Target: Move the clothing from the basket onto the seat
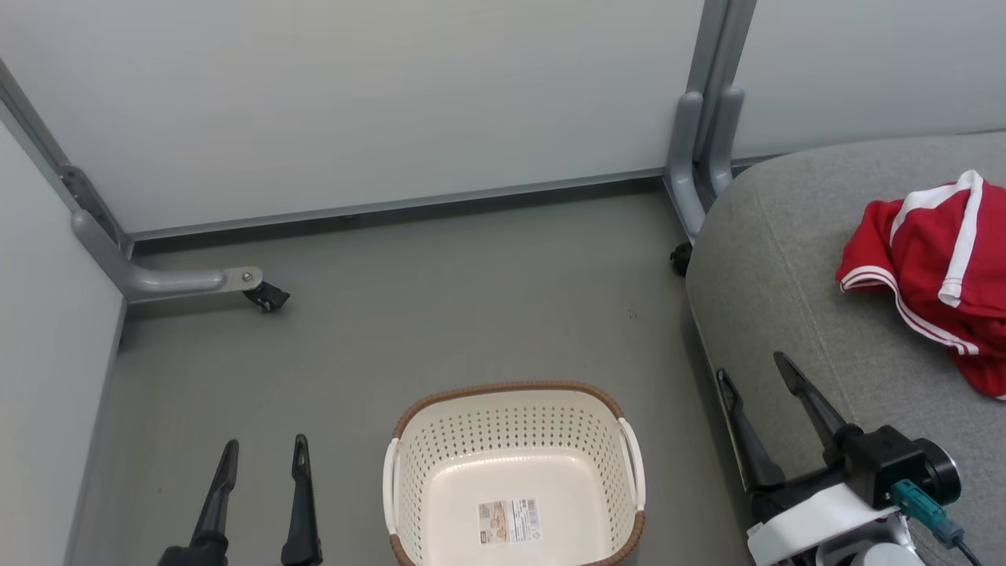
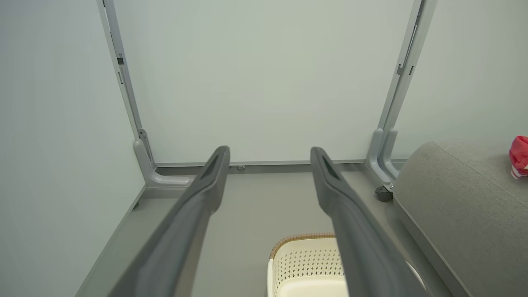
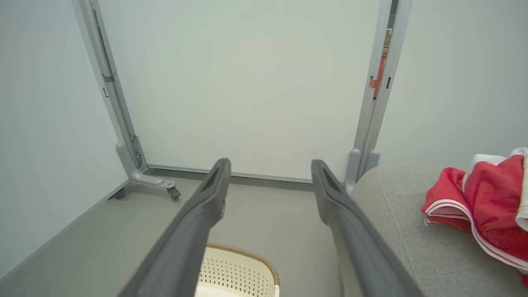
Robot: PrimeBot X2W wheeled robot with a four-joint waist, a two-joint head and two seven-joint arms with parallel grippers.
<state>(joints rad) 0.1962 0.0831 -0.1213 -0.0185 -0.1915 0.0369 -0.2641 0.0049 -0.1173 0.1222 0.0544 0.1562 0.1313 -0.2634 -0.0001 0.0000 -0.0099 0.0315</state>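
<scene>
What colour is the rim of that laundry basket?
Brown, with a woven look, atop the cream-white basket; the head view shows it best.

Left gripper point(image 2: 269, 152) hangs above a grey floor point(image 2: 255, 206), its two long dark fingers point(image 2: 194, 214) spread wide apart and pointing toward twelve o'clock. At six o'clock sits the cream perforated basket point(image 2: 305, 260), brown woven rim showing, partly hidden behind the finger at five o'clock. The rounded corner of the grey seat point(image 2: 462, 206) rises at four o'clock; at three o'clock a scrap of red clothing point(image 2: 519, 156) with white trim lies on it, cut off by the picture's edge. A small black caster point(image 2: 383, 194) stands just beside the seat's corner, below a grey metal post point(image 2: 396, 103). Pale partition panels point(image 2: 264, 82) wall the space at nine and twelve o'clock.
</scene>
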